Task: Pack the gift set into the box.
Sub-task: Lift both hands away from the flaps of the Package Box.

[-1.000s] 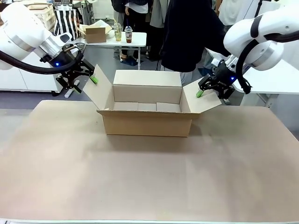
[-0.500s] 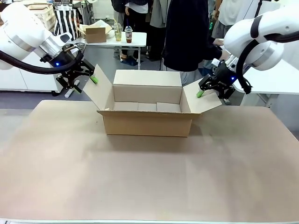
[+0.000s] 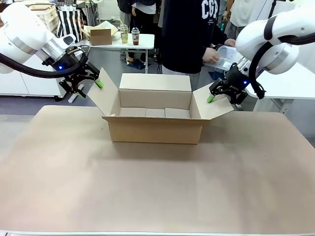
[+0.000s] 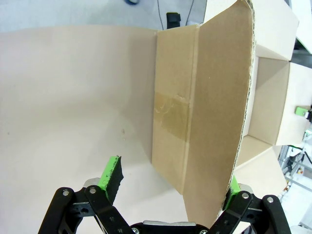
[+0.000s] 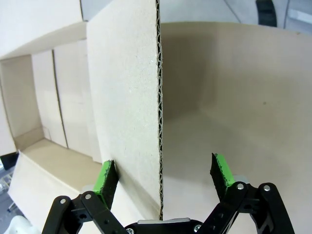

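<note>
The box [image 3: 155, 132] stands open in the middle of the table, its four flaps spread. My left gripper [image 3: 91, 82] is open astride the left flap [image 4: 214, 97]; the flap edge runs between its green pads [image 4: 112, 175], close to the right one. My right gripper [image 3: 216, 96] is open astride the right flap [image 5: 126, 97], whose edge stands midway between its fingers [image 5: 222, 170]. Across the table a person's hands hold the pale grey gift set [image 3: 225, 55] just above and behind my right gripper. The box's inside looks bare.
Brown paper covers the table [image 3: 157, 191], with wide free room in front of the box. Behind the person, a white side table bears a small carton [image 3: 100, 35] and two cups [image 3: 129, 34]. A striped bag [image 3: 70, 22] stands at the back left.
The person has straightened up and brought the gift set into view beside my right arm. Both arms and the box have stayed still.
</note>
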`<action>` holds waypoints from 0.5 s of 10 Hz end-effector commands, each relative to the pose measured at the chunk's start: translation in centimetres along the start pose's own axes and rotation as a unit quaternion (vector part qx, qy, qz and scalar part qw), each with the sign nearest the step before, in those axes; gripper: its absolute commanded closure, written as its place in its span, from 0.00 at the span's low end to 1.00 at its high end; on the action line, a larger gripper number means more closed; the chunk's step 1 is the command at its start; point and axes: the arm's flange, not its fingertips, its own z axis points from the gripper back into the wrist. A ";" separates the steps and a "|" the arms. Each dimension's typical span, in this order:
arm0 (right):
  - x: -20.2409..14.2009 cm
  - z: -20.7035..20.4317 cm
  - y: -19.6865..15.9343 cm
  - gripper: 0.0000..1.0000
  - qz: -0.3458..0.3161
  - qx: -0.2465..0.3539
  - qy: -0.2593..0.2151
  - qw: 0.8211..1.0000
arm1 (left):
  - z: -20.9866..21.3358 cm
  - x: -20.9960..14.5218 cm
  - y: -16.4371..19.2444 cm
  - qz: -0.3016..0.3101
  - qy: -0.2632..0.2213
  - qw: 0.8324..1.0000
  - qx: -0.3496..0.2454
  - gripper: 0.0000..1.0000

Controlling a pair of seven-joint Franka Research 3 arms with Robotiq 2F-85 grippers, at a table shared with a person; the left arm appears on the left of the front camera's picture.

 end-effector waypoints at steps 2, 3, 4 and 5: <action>0.2 0.4 0.3 0.00 -0.009 -0.009 0.003 1.000 | 0.2 -0.1 -0.1 0.007 -0.001 1.000 0.009 0.00; 0.2 0.4 0.3 0.00 -0.009 -0.009 0.003 1.000 | 0.2 -0.1 -0.1 0.007 -0.001 1.000 0.009 0.00; 0.2 0.4 0.3 0.00 -0.009 -0.009 0.003 1.000 | 0.2 -0.1 -0.1 0.007 -0.001 1.000 0.009 0.00; 0.2 0.4 0.3 0.00 -0.009 -0.009 0.003 1.000 | 0.2 -0.1 -0.1 0.007 -0.001 1.000 0.009 0.00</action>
